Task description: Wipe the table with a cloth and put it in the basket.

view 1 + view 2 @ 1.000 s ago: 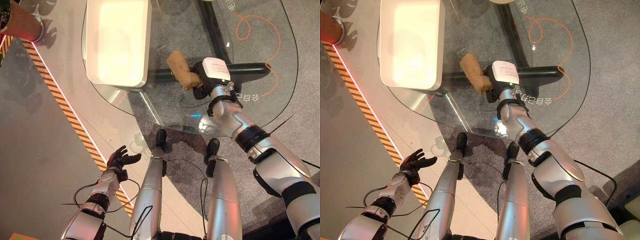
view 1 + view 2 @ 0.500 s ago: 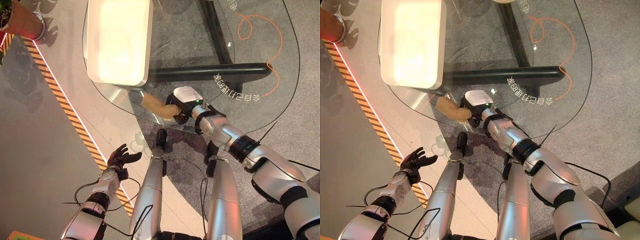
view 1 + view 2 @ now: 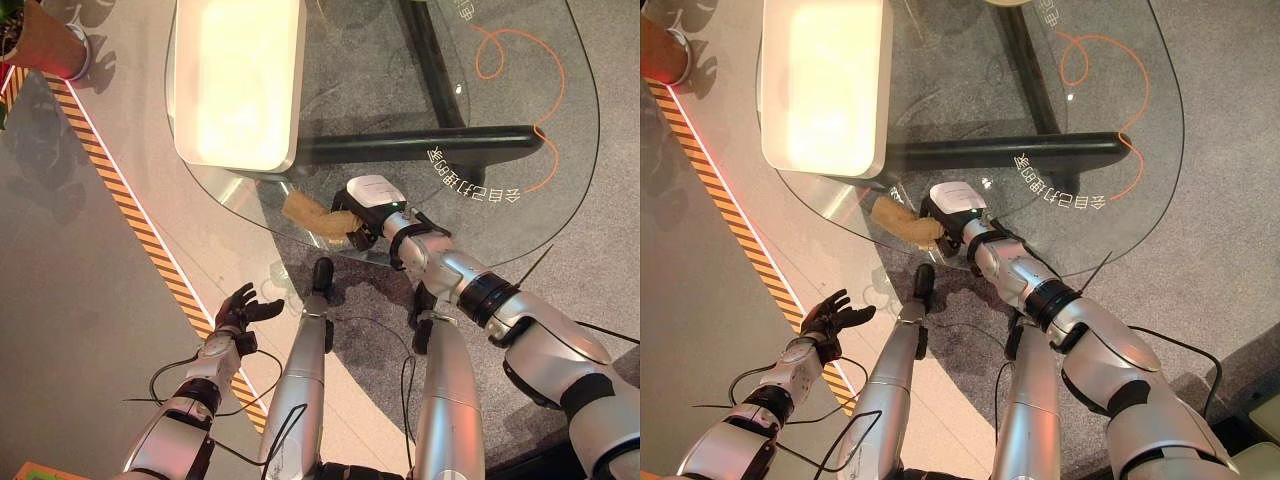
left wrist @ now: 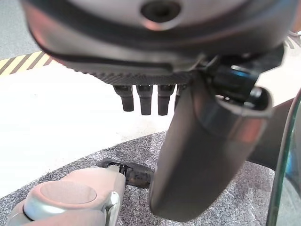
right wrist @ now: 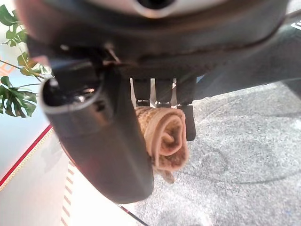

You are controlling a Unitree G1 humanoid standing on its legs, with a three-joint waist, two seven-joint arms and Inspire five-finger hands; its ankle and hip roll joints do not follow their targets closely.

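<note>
1. Since a second ago, right hand [image 3: 362, 212] dragged one rolled tan cloth [image 3: 308, 213] to the glass table's [image 3: 520, 110] near edge, fingers clamped round it.
2. One white basket [image 3: 238, 80] sits on the table.
3. Left hand [image 3: 240, 308] hangs low, fingers spread.

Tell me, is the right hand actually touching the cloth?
Touching. The right wrist view shows the right hand with thumb and fingers pinching the rolled cloth.

Potted plant [image 3: 40, 40] beside striped floor tape [image 3: 130, 210].
</note>
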